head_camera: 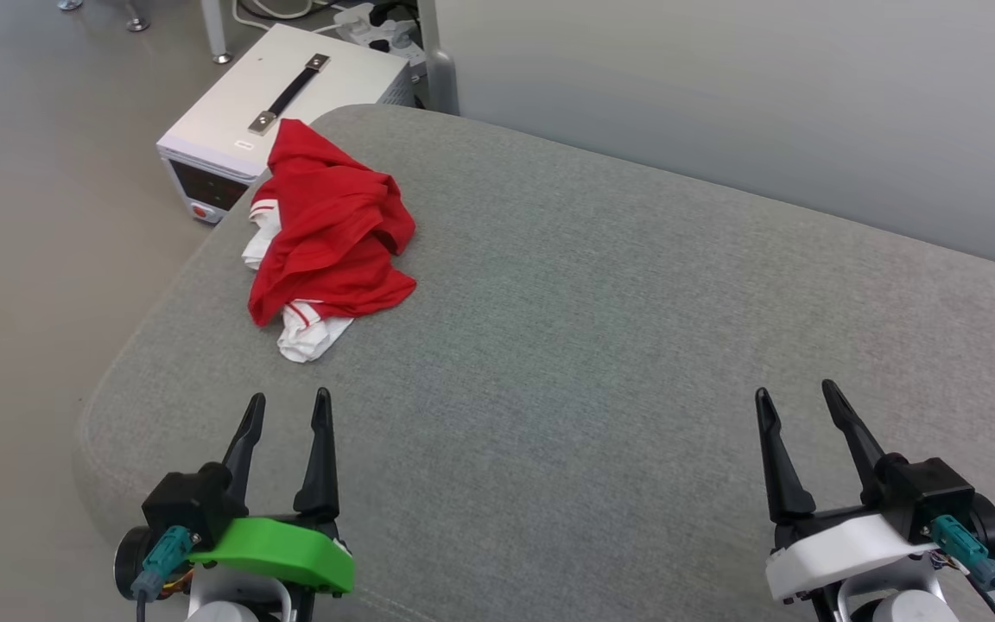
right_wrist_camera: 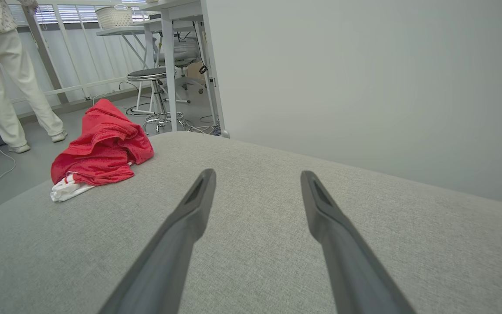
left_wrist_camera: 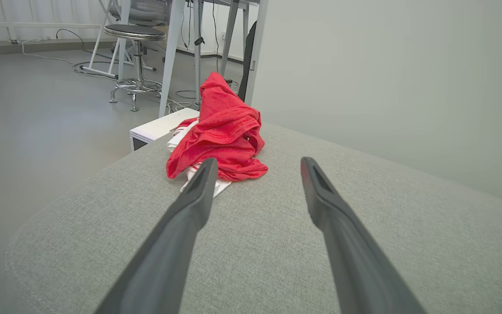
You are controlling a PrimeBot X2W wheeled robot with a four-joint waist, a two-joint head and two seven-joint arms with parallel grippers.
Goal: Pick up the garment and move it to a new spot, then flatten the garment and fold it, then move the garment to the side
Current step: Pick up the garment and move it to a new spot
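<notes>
The garment (head_camera: 331, 235) lies in a crumpled red heap with white sleeve parts poking out, near the far left corner of the grey upholstered surface (head_camera: 601, 345). In the left wrist view the garment (left_wrist_camera: 222, 131) sits just beyond the fingertips, a little left of centre. It appears at the left in the right wrist view, the garment (right_wrist_camera: 103, 150) well away from those fingers. My left gripper (head_camera: 288, 402) stands open at the near left, short of the heap. Far to the right, my right gripper (head_camera: 795, 390) is open too, with nothing between its fingers.
A white case (head_camera: 277, 104) with a black handle stands on the floor just past the surface's far left corner. A pale wall (head_camera: 765, 95) runs behind. A stool (left_wrist_camera: 134, 48), table legs, cables and a person's legs (right_wrist_camera: 2, 83) are beyond on the left.
</notes>
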